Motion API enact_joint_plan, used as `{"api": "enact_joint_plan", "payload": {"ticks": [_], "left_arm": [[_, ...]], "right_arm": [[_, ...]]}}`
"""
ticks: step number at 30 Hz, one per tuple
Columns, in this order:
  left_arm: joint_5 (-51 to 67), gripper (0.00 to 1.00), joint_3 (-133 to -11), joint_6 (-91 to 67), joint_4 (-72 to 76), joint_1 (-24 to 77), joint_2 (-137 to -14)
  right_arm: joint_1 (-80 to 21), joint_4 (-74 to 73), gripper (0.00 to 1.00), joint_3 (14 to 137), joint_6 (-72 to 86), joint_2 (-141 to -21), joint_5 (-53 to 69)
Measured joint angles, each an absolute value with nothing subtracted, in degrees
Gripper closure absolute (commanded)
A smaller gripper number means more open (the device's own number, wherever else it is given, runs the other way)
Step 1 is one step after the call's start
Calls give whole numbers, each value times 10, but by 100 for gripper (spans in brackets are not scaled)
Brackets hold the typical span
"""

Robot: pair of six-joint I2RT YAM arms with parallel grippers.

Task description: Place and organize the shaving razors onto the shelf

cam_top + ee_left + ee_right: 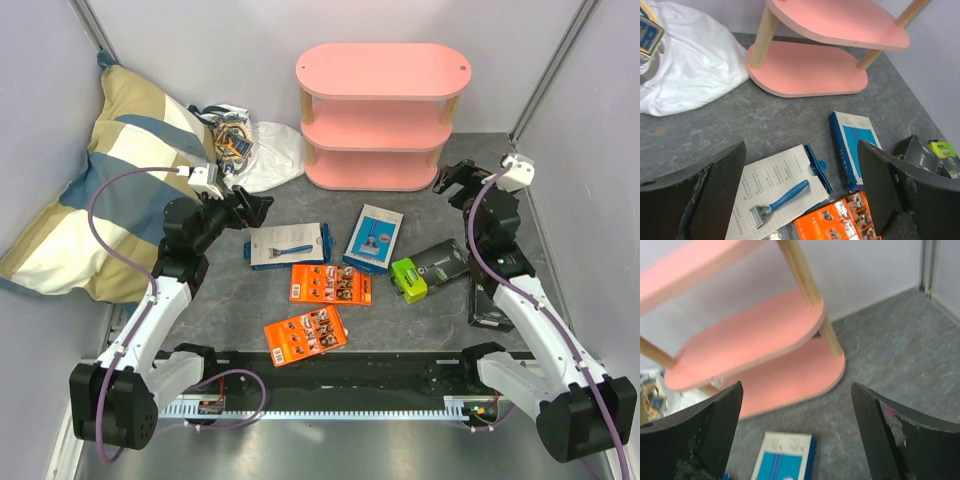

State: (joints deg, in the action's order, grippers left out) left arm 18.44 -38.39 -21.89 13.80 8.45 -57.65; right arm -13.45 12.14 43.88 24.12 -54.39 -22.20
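Behind the right arm (530,320), black box (485,308) half hidden; left claw (802,192) and right claw (797,432) both spread

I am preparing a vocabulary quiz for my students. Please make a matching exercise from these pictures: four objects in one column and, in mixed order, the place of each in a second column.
Objects:
1. white box with blue razor
2. lime-green-and-black box
3. black box
4. white cloth

Places (top view):
a. farthest right of all packs
b. left of the shelf, beside the pillow
c. directly left of the blue box
d. between the blue box and the black box

Pairs: 1-c, 2-d, 3-a, 4-b
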Motion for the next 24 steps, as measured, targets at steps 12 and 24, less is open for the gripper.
{"api": "enact_joint_plan", "payload": {"ticks": [12, 24], "left_arm": [[282, 0, -411, -225, 129, 118, -697], [278, 5, -650, -225, 62, 279, -959]], "right_arm": [[-134, -25, 2, 467, 253, -592, -79], [-135, -65, 2, 446, 252, -625, 5]]}}
